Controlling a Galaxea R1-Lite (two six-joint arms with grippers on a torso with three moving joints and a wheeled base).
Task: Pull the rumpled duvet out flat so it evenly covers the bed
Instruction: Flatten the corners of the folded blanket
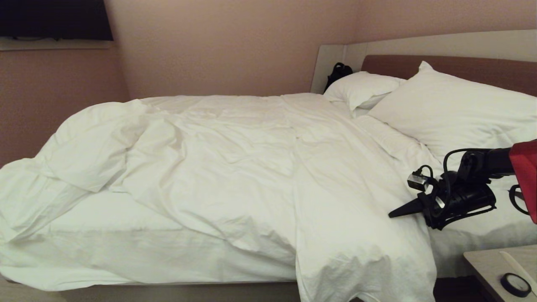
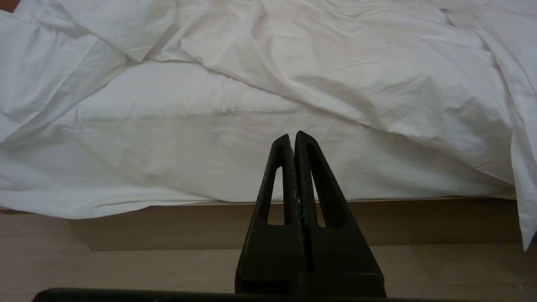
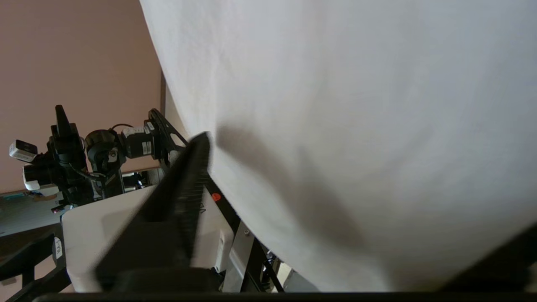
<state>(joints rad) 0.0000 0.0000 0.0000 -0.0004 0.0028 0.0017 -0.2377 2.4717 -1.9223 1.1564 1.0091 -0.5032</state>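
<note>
Duvet [image 1: 235, 167] fabric fills the space between the two fingers of the right gripper [image 1: 394, 213], which sits low at the near edge of the bed [image 1: 168, 289], close to the headboard end. In the right wrist view a broad sheet of white cloth [image 3: 356, 126] lies between one dark finger [image 3: 184, 180] and the other, which only shows at the corner of that view. The fingers are spread around the cloth, and I cannot tell whether they press on it yet. My guess is that the gripper is placed there to take the hanging edge and draw it along the bed.

One left gripper [image 2: 293, 138] hangs out in front of the near side of the bed, fingers pressed together on nothing, apart from the cloth; it looks parked.

The duvet itself lies bunched across the middle of the bed. One flap hangs over the near edge just beside the right gripper, while toward the foot end it is pulled back in heavy folds, leaving the sheet [image 1: 126, 251] bare along the near edge. So the cover is far from even.

Two pillows [image 1: 453, 113] rest at the headboard [image 1: 461, 67]. A nightstand [image 1: 486, 260] corner carries one small round black thing [image 1: 516, 285]. One dark bag [image 1: 337, 73] sits by the far pillow.
</note>
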